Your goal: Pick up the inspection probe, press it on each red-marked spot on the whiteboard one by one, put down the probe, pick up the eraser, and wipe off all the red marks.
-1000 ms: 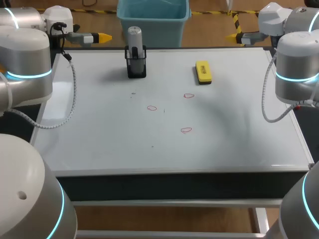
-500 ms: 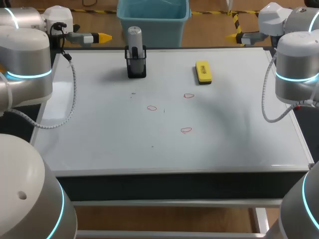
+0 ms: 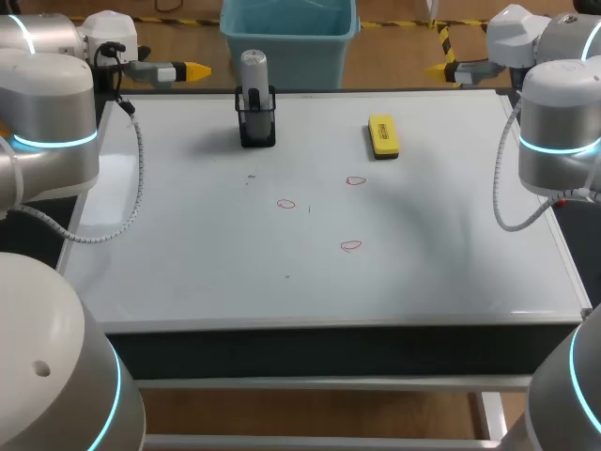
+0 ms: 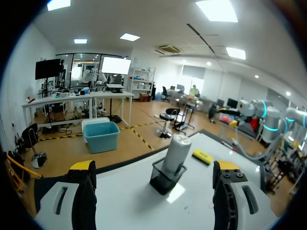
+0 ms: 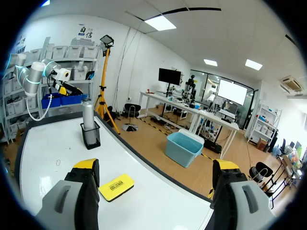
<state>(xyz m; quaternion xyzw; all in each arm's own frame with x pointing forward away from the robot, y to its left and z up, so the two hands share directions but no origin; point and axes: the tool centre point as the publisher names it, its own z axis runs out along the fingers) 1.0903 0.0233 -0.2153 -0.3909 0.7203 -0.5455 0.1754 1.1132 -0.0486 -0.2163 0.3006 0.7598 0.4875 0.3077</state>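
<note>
The grey inspection probe (image 3: 254, 73) stands upright in a black holder (image 3: 256, 122) at the back of the whiteboard (image 3: 188, 235). A yellow eraser (image 3: 382, 135) lies to its right. Three small red marks (image 3: 286, 204) (image 3: 355, 180) (image 3: 350, 246) sit mid-board. My left gripper (image 3: 192, 69) hovers open at the back left corner; in its wrist view the probe (image 4: 175, 153) stands ahead between the open fingers (image 4: 82, 167). My right gripper (image 3: 441, 68) is open at the back right; the eraser (image 5: 116, 186) lies ahead of its gripper (image 5: 156, 167), with the probe (image 5: 88, 115) farther off.
A teal bin (image 3: 289, 38) stands on the floor just behind the board's back edge. A grey cable (image 3: 136, 188) loops from my left arm over the board's left side. The board's dark front edge (image 3: 329, 329) runs near me.
</note>
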